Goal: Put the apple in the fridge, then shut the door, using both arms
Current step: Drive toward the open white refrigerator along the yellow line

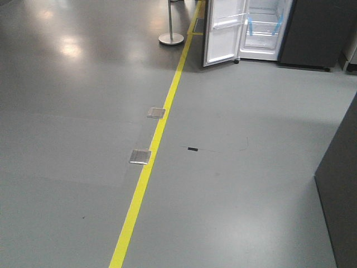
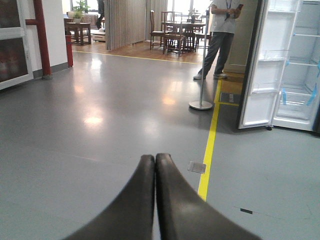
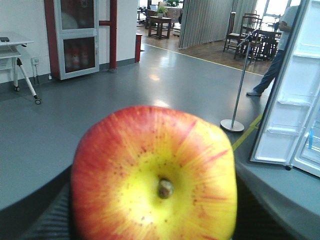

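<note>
Red streaked over yellow, the apple fills the right wrist view with its stem end facing the camera. It is gripped between the right fingers, whose dark ribbed pads show at either side of it. It is held off the floor and well apart from the fridge, which stands open at the far end of the grey floor. The fridge is white inside, with glass shelves and blue tape strips. The door is swung wide to the left, its white inner face and clear bins turned this way. The left fingers are pressed together with nothing between them, pointing low across the floor. A yellow line runs along the floor toward the door, with two small metal plates lying just beside it. A post on a round base stands close to the line near the door. Beyond it stands a person in a pale shirt and dark trousers.
</note>
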### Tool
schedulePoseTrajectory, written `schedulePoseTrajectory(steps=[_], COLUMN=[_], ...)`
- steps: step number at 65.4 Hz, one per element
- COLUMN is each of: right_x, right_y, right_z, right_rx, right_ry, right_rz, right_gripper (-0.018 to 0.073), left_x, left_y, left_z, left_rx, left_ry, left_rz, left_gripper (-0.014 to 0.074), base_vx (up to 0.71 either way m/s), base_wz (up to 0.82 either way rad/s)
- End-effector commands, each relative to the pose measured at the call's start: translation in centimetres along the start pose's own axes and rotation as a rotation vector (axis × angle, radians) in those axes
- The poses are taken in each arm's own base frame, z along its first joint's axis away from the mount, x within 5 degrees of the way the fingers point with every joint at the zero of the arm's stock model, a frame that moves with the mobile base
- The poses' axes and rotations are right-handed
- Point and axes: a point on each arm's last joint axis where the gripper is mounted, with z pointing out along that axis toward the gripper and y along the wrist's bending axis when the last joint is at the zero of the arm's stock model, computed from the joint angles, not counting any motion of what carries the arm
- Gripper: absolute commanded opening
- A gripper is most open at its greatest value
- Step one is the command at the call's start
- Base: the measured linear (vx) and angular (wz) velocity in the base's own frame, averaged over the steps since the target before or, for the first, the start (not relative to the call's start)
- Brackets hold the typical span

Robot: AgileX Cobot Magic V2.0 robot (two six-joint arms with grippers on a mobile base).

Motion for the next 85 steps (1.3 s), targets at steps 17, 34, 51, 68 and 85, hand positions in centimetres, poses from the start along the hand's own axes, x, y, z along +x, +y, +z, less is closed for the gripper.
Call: schedulePoseTrajectory(steps=[17,34,51,68,85], right_x=[-1.12,-1.12,-1.12,-1.12,-1.12], right_y=[-0.11,-0.11,-0.11,-0.11,-0.11], right_z=[-0.22,-0.22,-0.22,-0.22,-0.22], right_rx=[0.02,0.02,0.02,0.02,0.02], right_ry=[-0.093,-0.093,-0.093,-0.093,-0.093], right_rz=[0.001,0.001,0.001,0.001,0.001], right_gripper=[0.0223,0.0223,0.0223,0.0223,0.0223], left_x=[-1.27,-1.27,-1.27,-1.27,-1.27], left_y=[-0.23,-0.23,-0.23,-0.23,-0.23], left_z=[-0.26,-0.26,-0.26,-0.26,-0.26], left_rx=[0.021,0.021,0.021,0.021,0.021], left_ry=[-0.101,-0.101,-0.101,-0.101,-0.101], left_rz=[-0.015,-0.015,-0.015,-0.015,-0.015], left_gripper=[-0.0006,-0.0006,-0.0006,-0.0006,-0.0006], base_vx=[0.14,0.14,0.15,0.16,0.15], base_wz=[0.09,0.04,-0.03,-0.09,-0.09])
